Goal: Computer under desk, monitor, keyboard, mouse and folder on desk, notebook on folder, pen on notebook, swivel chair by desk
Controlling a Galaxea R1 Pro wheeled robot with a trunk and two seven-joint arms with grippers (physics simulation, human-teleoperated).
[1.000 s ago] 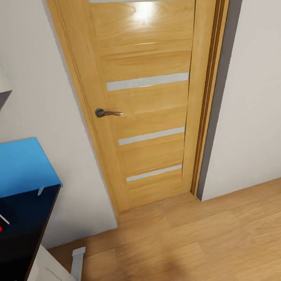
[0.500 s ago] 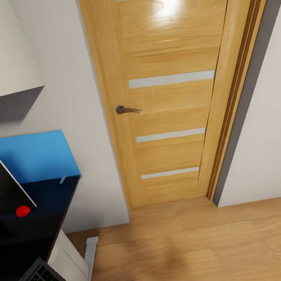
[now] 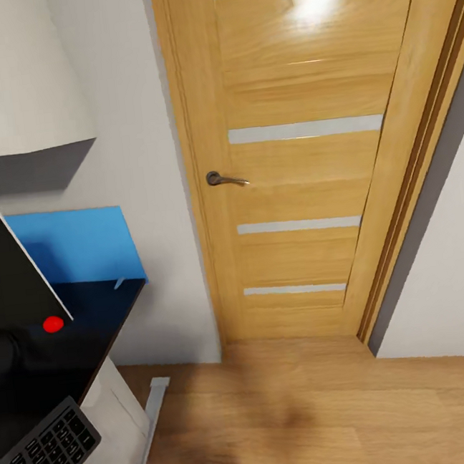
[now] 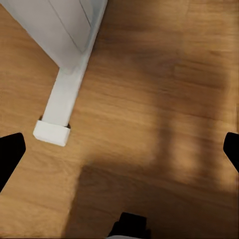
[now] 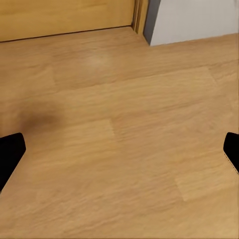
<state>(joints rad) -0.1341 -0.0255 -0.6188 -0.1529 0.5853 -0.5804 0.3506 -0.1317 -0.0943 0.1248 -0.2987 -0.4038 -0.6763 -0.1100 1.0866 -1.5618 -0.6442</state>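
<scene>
- Honey-coloured wooden door with pale horizontal strips and a dark lever handle fills the middle of the head view, closed, set in a pale grey wall.
- Light wood plank floor runs from the door's foot toward the camera.
- At the head view's left: the end of the black-topped desk with its bright blue back panel standing against the wall.
- Wide black flat monitor stands on the desk, a red dot at its lower corner.
- Slim dark grey keyboard with black keys lies on the desk in front of the monitor, near the desk's end.
- White desk leg with a flat foot rests on the floor below; the foot also shows in the left wrist view.
- Left gripper: dark fingertips at opposite edges, spread wide, nothing between them, above the floor beside the white foot.
- Right gripper: fingertips likewise wide apart, empty, over bare floor near the door's base.
</scene>
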